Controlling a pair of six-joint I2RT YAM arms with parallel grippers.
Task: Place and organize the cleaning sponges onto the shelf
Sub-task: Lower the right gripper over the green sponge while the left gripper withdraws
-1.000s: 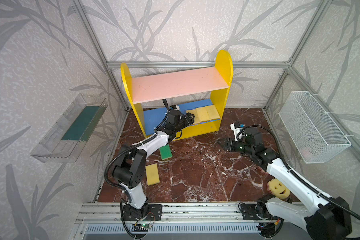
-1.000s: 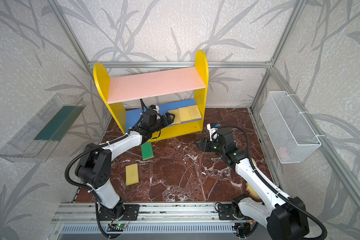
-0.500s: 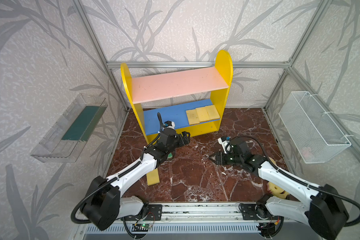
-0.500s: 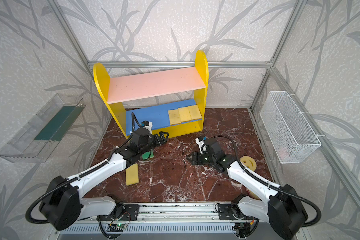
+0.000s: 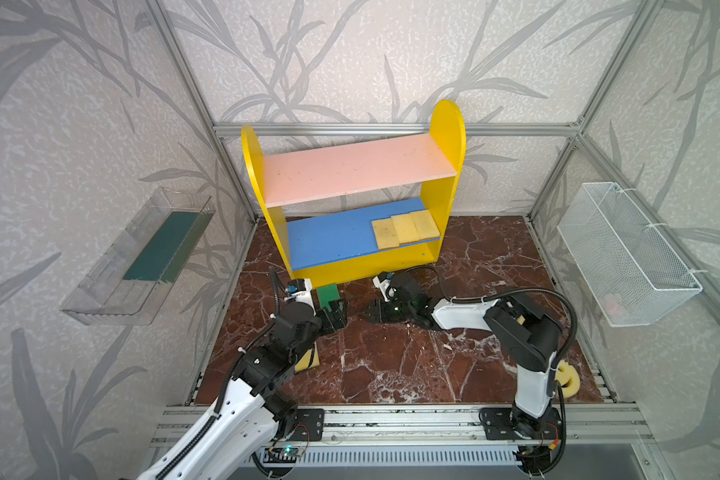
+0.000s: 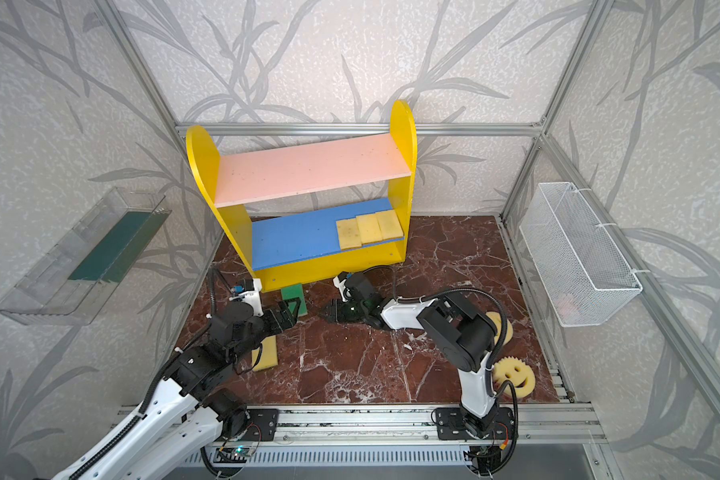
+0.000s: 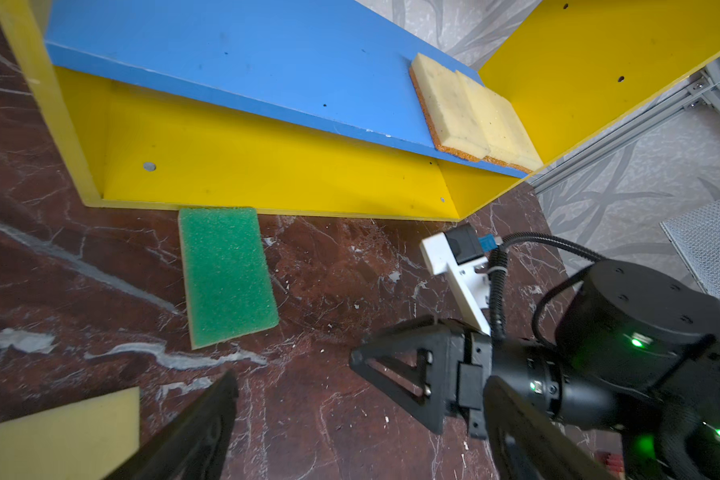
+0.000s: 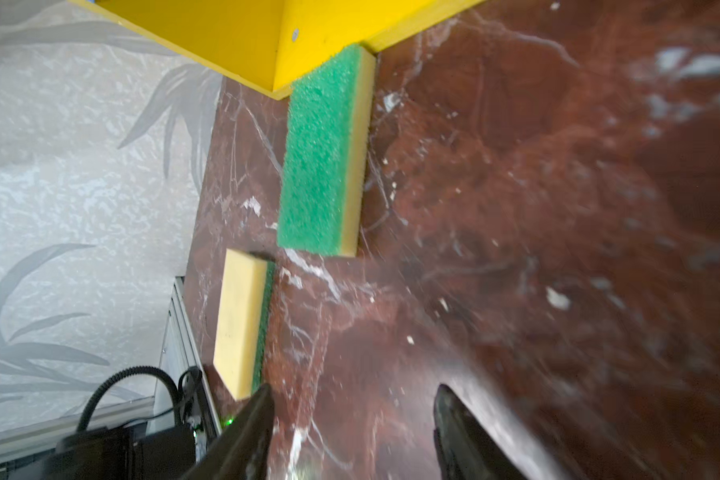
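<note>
At the foot of the yellow-sided shelf unit with pink top board and blue middle board (image 5: 445, 133), back-centre of the surface: one rectangular foam sponge, green scouring face up (image 5: 327, 294), lies flat, its short end touching the yellow base.

- Left gripper (image 5: 336, 312): jaws spread wide, empty, held well above the surface, short of the green sponge.
- Right gripper (image 5: 368, 314): jaws partly apart, nothing between them, low over the surface and pointing at the same sponge.
- Three pale yellow rectangular sponges (image 5: 404, 228) sit edge to edge at the right end of the blue board.
- A pale yellow rectangular sponge, green face down (image 6: 265, 353), lies toward the front-left corner, part-hidden by the left arm.
- Two round yellow smiley sponges (image 6: 514, 374) lie near the front-right corner.

Step in hand, as I judge it: picking up the green sponge. Best to let one arm take it across the long sides, lift clear of the base, and keep the other back.

Surface: red-brown marble pattern (image 5: 391, 361), crumb-flecked. Room: leaf-print walls, aluminium frame, clear plastic wall tray (image 5: 142, 257) on the left, white wire mesh basket (image 5: 628, 257) on the right.
</note>
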